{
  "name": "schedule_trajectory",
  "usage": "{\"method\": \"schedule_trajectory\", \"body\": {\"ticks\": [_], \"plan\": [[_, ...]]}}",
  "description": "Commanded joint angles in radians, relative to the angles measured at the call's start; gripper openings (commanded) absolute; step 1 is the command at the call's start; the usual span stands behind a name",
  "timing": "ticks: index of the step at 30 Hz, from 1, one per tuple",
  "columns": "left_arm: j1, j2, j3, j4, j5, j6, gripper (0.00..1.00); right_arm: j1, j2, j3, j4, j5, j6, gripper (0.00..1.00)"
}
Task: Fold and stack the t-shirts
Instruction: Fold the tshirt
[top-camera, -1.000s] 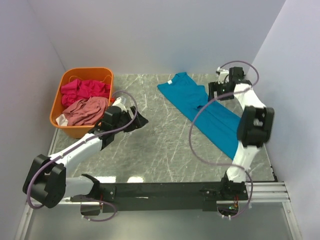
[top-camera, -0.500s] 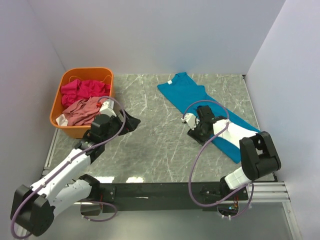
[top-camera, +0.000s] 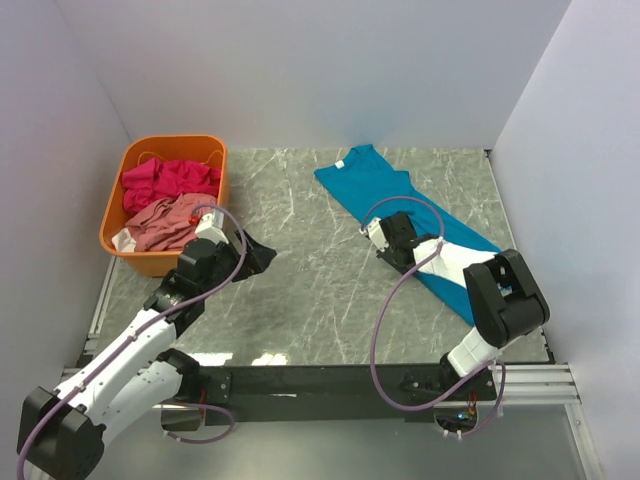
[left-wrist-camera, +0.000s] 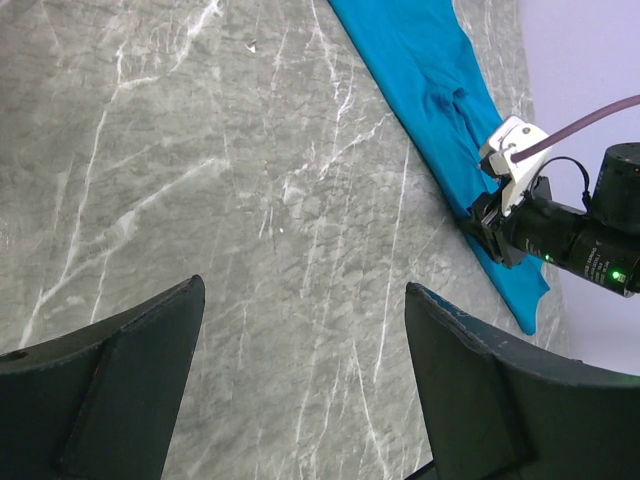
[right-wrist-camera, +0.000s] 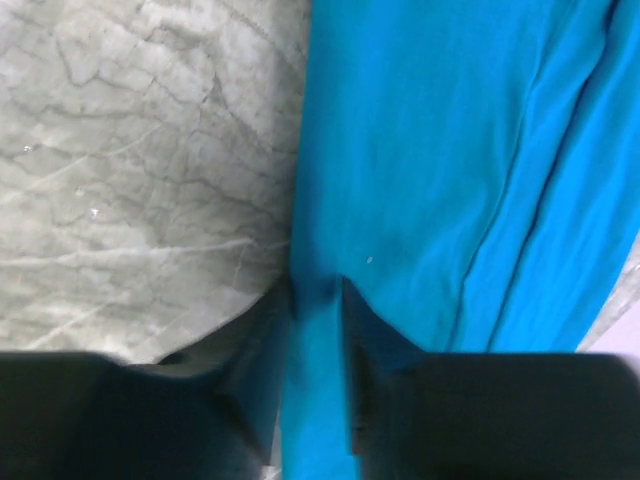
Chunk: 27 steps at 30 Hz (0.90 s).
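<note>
Right wrist view is showing the right end effector (right-wrist-camera: 318, 300) pinching the left edge of the teal t-shirt (right-wrist-camera: 430, 150), which is lying on the right of the surface (right-wrist-camera: 130, 150). Only a thin fold is being held, so it may slip in lifting. The left end effector (left-wrist-camera: 303, 300) is hanging released.
</note>
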Motion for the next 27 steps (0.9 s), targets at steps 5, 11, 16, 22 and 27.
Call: {"method": "schedule_trajectory", "body": {"ticks": [5,11,16,22,27], "plan": [[0.003,0.045,0.007,0.054,0.014,0.001,0.86,0.03,0.034,0.031,-0.052,0.005,0.016,0.06],[0.002,0.045,0.022,0.051,0.01,0.011,0.86,0.131,0.053,0.082,-0.149,0.004,0.044,0.0],[0.003,0.067,0.021,0.06,0.025,0.018,0.86,0.289,0.121,0.204,-0.253,-0.041,0.092,0.0],[0.003,0.097,0.057,0.039,0.016,0.042,0.86,0.478,0.308,0.472,-0.376,-0.149,0.174,0.11],[0.005,0.117,0.094,0.014,-0.001,0.077,0.86,0.495,0.287,0.573,-0.453,-0.219,0.179,0.44]]}}
